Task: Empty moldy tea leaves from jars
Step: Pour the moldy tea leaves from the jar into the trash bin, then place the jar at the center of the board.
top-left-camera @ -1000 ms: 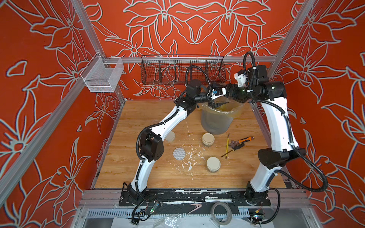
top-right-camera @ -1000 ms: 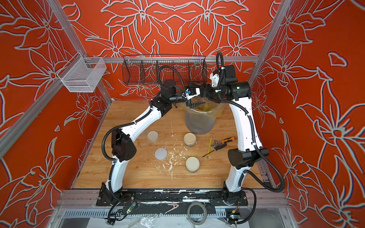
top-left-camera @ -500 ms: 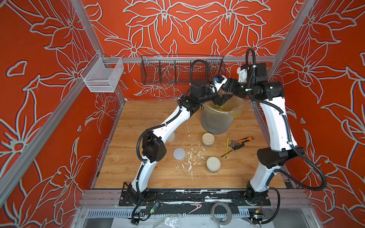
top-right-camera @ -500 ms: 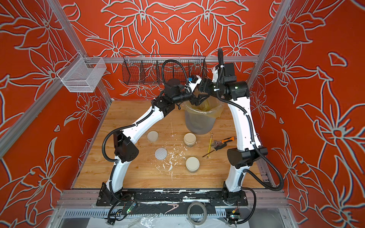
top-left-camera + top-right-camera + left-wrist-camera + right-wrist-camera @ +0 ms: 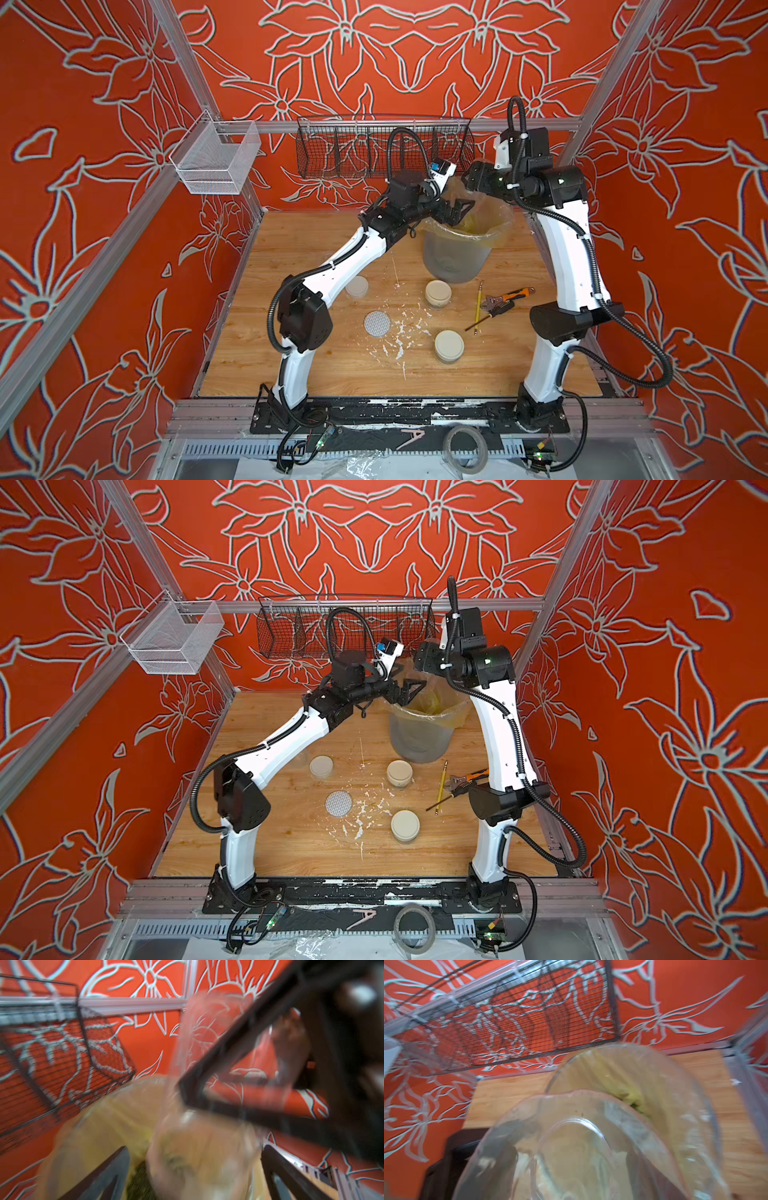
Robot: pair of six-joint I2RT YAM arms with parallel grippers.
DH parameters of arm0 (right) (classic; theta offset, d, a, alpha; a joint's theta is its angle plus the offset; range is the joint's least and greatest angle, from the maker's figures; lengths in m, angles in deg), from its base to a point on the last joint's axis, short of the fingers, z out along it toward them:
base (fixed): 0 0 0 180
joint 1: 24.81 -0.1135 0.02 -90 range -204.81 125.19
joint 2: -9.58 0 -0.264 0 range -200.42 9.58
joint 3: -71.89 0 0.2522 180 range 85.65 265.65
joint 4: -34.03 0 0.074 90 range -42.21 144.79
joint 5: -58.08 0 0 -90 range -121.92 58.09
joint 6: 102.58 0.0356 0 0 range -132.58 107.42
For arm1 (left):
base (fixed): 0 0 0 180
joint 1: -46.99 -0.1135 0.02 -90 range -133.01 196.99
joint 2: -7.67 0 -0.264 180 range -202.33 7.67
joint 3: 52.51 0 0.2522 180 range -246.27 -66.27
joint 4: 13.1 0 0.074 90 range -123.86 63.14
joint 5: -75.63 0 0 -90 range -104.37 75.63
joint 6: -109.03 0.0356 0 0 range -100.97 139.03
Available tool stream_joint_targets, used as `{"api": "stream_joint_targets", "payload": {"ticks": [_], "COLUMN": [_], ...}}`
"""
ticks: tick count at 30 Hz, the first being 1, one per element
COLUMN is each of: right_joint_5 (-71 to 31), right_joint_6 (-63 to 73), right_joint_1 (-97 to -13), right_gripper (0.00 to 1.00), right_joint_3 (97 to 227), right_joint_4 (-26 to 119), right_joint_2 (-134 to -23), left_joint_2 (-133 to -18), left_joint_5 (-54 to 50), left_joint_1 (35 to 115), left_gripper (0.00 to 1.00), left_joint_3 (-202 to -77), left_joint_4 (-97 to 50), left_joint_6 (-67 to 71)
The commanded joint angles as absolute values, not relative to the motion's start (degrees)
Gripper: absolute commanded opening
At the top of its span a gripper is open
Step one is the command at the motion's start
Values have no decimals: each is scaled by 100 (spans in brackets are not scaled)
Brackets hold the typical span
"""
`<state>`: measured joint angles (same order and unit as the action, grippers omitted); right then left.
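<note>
My left gripper (image 5: pixel 461 209) hangs open over the bin (image 5: pixel 455 257); in the left wrist view its fingers (image 5: pixel 116 1165) stand wide apart on either side of a blurred clear jar (image 5: pixel 199 1157), not pressing it. My right gripper (image 5: pixel 566 1167) is shut on that jar (image 5: pixel 571 1136), empty and tilted above the bin's mouth. Dark green tea leaves (image 5: pixel 141 1180) lie inside the yellowish liner. Two lidded jars stand on the table: one (image 5: pixel 438 293) in front of the bin, one (image 5: pixel 449 345) nearer the front; a loose lid lies by the left arm.
A white dotted lid (image 5: pixel 377 323) lies flat among white flakes (image 5: pixel 401 336). A pencil (image 5: pixel 478 305) and an orange-handled tool (image 5: pixel 505 298) lie right of the jars. A black wire basket (image 5: pixel 384 149) hangs on the back rail and a white mesh basket (image 5: pixel 214 162) on the left rail.
The left gripper has opened wide and shifted a little over the bin. The right gripper has moved toward the black wire basket, keeping the jar.
</note>
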<state>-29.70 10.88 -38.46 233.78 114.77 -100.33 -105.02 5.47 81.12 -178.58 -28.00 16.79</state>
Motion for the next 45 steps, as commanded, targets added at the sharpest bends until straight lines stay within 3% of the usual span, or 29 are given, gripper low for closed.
{"api": "stream_joint_targets", "payload": {"ticks": [1, 6, 7, 10, 13, 14, 17, 30, 39, 45], "right_joint_5": [-3743, -6473, -6185, -3878, -6001, -5927, -4109, -715, 767, 1120], "right_joint_6": [749, -713, -486, 627, 21, 23, 963, 3285, 4815, 5356], "right_joint_1": [-3891, -4869, -4858, -4383, -4875, -4896, -4504, -3889, -3883, -3887], "right_gripper": [14, 11, 11, 11, 7, 7, 8, 10, 10, 10], "right_joint_3": [23490, 23482, 23552, 23205, 23110, 23390, 23795, 21111, 19178, 18646], "right_joint_4": [11604, 11604, 11692, 11486, 11254, 11470, 11854, 8995, 6873, 6171], "right_joint_2": [-10000, -10405, -10441, -10274, -10310, -10449, -10568, -8552, -7594, -7314], "left_joint_2": [-9692, -8560, -8355, -7977, -7776, -7725, -7710, -8334, -9005, -9190], "left_joint_5": [317, 44, 27, 21, 43, 61, 234, 2059, 2776, 2836], "left_joint_1": [8012, 8012, 8012, 8017, 8013, 8008, 8004, 7638, 7538, 7531], "left_gripper": [97, 97, 98, 97, 97, 97, 97, 97, 97, 97], "left_joint_3": [-17021, -15504, -15223, -14762, -14519, -14466, -14380, -14948, -16032, -16196], "left_joint_4": [-2133, -1479, -1287, -1065, -998, -1010, -949, 334, 548, 536], "left_joint_6": [2067, 2156, 2179, 2349, 2580, 2641, 2849, 3206, 3353, 3275]}}
